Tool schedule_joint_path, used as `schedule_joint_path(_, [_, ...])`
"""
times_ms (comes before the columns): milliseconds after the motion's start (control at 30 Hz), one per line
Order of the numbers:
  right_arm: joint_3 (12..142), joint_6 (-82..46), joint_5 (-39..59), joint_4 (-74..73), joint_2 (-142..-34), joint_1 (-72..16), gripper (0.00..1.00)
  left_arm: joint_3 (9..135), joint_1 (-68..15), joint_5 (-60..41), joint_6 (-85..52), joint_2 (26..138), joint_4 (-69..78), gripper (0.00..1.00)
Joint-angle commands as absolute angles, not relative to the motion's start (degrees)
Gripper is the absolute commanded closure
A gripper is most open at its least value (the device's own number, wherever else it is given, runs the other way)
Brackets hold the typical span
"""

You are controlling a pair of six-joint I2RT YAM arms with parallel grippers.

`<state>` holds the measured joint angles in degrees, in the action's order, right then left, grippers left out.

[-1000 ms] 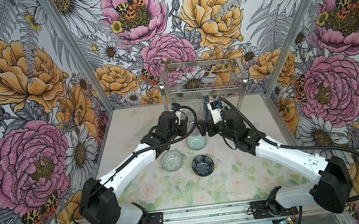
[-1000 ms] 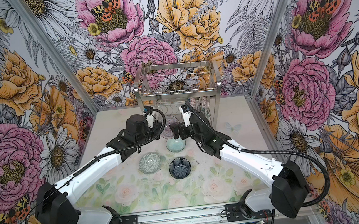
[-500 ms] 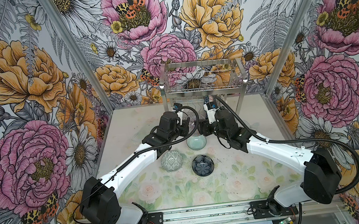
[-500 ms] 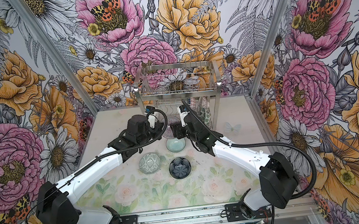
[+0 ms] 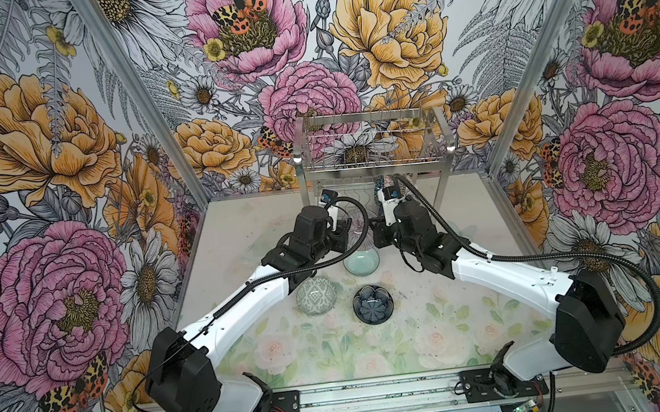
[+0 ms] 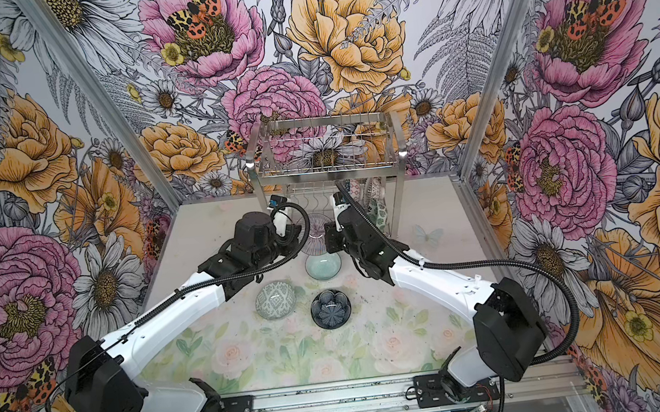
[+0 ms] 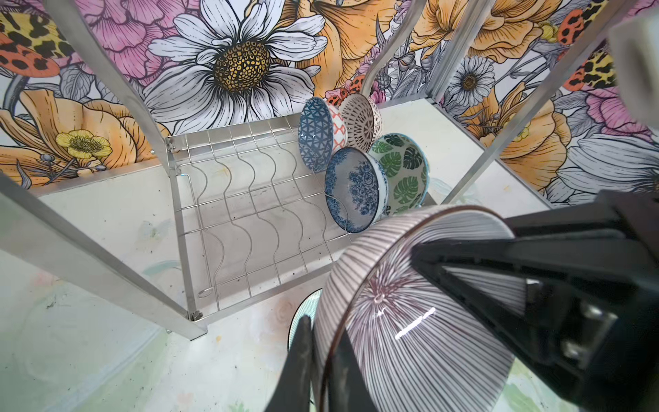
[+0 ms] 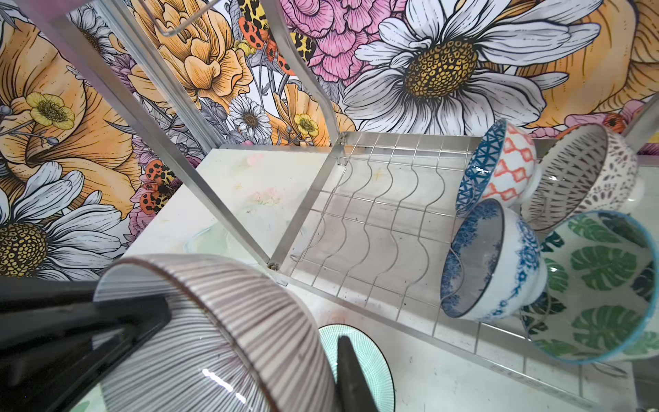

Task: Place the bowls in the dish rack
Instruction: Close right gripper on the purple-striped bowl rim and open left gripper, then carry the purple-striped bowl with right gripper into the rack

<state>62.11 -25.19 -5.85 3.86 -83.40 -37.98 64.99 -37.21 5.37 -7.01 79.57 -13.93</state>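
Bowls sit in three places; the purple-lined bowl hangs on edge just before the dish rack, between both arms; left jaws pinch its rim on one side, right jaws pinch the opposite rim; blue geometric bowl, white lattice bowl, blue floral bowl and green leaf bowl lean together at the lower tier's right end; pale celadon bowl, grey-green bowl and dark petal bowl rest on the counter.

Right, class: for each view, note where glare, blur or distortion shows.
In both top views the corner posts splay outward, wide-angle distortion, and glints burn at the front corners of the dish rack. Left wrist view: a white glare streak on the purple-lined bowl. Right wrist view: similar streaks on that bowl.
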Motion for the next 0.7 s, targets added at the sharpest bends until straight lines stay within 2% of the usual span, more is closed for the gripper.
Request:
schedule_joint_path(0, [63.9, -24.7, -5.5, 2.5, -83.1, -38.5, 1.00, 66.2, -37.1, 4.0, -8.6, 76.7, -9.5, 1.00])
schedule_joint_path(67, [64.0, -23.9, -6.4, 2.8, -82.7, -38.5, 1.00, 66.2, -37.1, 4.4, -8.4, 76.4, -10.0, 1.00])
schedule_joint_path(100, [64.1, -23.4, -7.3, 3.1, -82.4, -38.5, 1.00, 66.3, -37.0, 4.7, -8.0, 76.2, -10.8, 0.93])
schedule_joint_path(133, [64.2, -22.6, -8.1, 3.4, -82.1, -38.5, 1.00, 66.6, -36.8, 5.1, -7.3, 75.9, -12.1, 0.66])
schedule_joint_path(200, [65.0, -20.2, -10.6, 4.4, -81.8, -38.7, 1.00, 67.0, -36.7, 7.8, -5.6, 74.8, -15.1, 0.16])
schedule_joint_path(233, [65.6, -18.6, -12.6, 5.3, -81.9, -38.8, 1.00, 66.5, -36.6, 9.2, -4.7, 73.8, -16.2, 0.02])
schedule_joint_path(433, [70.8, -5.9, -28.4, 9.8, -86.2, -42.4, 1.00, 58.8, -32.3, 7.0, -6.3, 66.8, -16.7, 0.01])
schedule_joint_path(667, [76.3, 11.5, -47.2, 5.4, -95.4, -48.0, 1.00, 55.0, -31.6, 7.9, -8.5, 64.8, -18.2, 0.01])
